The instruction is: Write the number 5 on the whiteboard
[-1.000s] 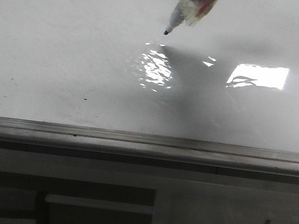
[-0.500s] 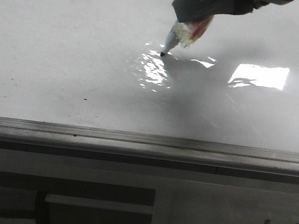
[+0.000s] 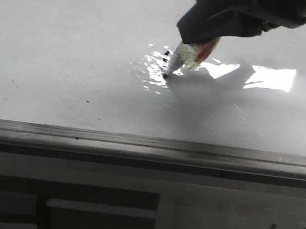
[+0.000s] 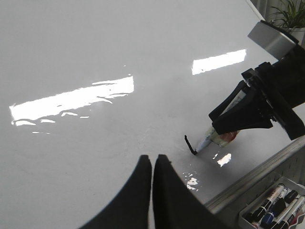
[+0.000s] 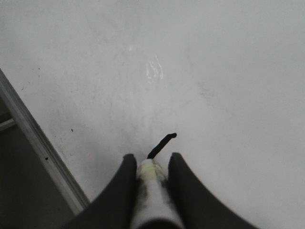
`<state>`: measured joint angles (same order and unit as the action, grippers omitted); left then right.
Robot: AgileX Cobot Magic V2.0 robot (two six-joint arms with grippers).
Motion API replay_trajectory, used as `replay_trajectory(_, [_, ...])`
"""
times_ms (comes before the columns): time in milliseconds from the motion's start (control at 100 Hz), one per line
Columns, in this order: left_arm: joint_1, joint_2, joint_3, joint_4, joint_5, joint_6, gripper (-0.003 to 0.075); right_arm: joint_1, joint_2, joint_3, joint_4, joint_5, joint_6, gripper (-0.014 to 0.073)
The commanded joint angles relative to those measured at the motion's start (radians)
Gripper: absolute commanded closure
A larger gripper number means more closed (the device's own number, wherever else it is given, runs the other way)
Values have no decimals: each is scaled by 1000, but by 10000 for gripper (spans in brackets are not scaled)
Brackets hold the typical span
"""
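Note:
The whiteboard (image 3: 65,53) is glossy white and fills the far half of the front view. My right gripper (image 3: 191,39) comes in from the upper right, shut on a white marker (image 3: 185,56) whose tip touches the board. A short black stroke (image 4: 189,145) of the number 5 runs away from the tip; it also shows as the stroke (image 5: 162,144) just past the marker (image 5: 151,191) in the right wrist view. My left gripper (image 4: 152,158) hovers over bare board, a short way from the stroke, shut with nothing between its fingers.
A grey metal edge rail (image 3: 149,143) borders the board's near side. Below it lies a dark grey panel with a rectangular recess (image 3: 97,208). A white tray of several markers (image 4: 271,210) sits past the rail at the right. Bright glare patches (image 3: 269,77) lie on the board.
My right gripper has come down and toward the near rail with the marker. The tip has met the board and left a short black stroke.

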<state>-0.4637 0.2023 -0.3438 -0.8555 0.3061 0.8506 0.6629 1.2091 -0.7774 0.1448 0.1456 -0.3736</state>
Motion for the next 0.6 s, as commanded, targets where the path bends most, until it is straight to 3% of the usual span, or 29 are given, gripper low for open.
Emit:
replay_trajectory(0, [1, 11, -26, -27, -49, -12, 741, -39, -25, -10, -24, 30, -7, 650])
replay_trajectory(320, [1, 11, -26, -27, -49, -12, 741, -85, -64, -5, -11, 160, 5, 641])
replay_trajectory(590, [1, 11, -26, -27, -49, -12, 741, 21, 8, 27, 52, 53, 5, 641])
